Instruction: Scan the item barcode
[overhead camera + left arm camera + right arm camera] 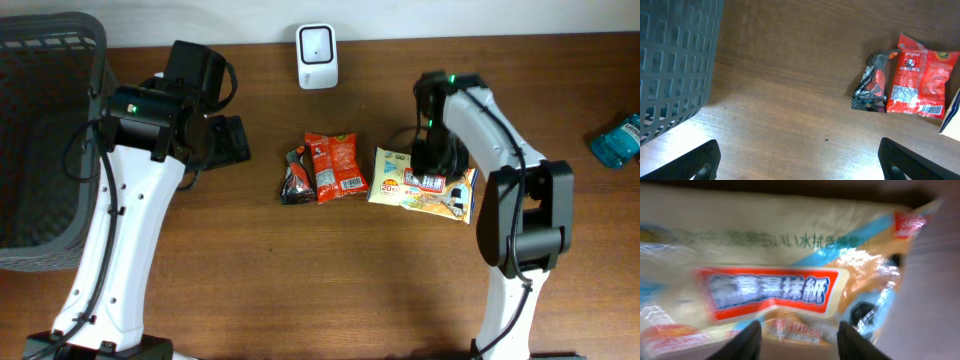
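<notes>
1. Since the right gripper (799, 331) hangs right over the wipes packet (790, 255), that arm's way nearer. The packet sits just past its fingertips, long axis running across the gap.
2. Right fingers are parted with nothing pinched. The left gripper (800, 167) gapes wide and empty, packet way off beyond its right finger.
3. Readable stuff: blurry Chinese on the packet's red label (770, 292), and "Original" plus "HACKS" on the red bag (917, 82).
</notes>
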Robot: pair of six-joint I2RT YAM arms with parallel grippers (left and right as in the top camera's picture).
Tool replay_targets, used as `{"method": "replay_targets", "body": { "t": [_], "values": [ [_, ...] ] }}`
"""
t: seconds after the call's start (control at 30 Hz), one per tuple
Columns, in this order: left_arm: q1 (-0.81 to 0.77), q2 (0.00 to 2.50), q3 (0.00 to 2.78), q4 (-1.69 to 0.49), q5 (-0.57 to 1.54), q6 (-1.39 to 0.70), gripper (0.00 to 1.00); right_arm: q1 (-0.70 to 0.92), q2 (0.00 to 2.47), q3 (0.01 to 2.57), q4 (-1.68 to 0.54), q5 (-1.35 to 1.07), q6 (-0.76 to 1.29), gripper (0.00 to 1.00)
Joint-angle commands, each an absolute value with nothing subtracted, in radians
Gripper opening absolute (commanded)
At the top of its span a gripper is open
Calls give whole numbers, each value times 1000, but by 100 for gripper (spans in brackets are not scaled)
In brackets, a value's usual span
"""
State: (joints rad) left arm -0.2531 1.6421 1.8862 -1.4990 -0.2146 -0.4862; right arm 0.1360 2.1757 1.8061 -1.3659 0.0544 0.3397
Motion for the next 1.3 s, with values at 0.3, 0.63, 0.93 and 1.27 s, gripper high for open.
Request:
{"method": "replay_targets", "body": {
  "t": [0.3, 0.63, 0.93, 1.27],
  "values": [
    [-253, 1638, 1889, -1498, -225, -470, 99, 153, 2168, 1694, -1225, -15, 8, 84],
    [-253, 1638, 1889, -1498, -225, -470, 99, 155, 2159, 1885, -1345, -25, 16, 94],
    [-253, 1638, 1889, -1498, -225, -470, 99, 156, 2170, 1740, -1349, 155, -337, 86],
    [-253, 1638, 1889, -1498, -225, -470, 99, 154, 2170, 1395, -896, 184, -453, 35]
  ]
}}
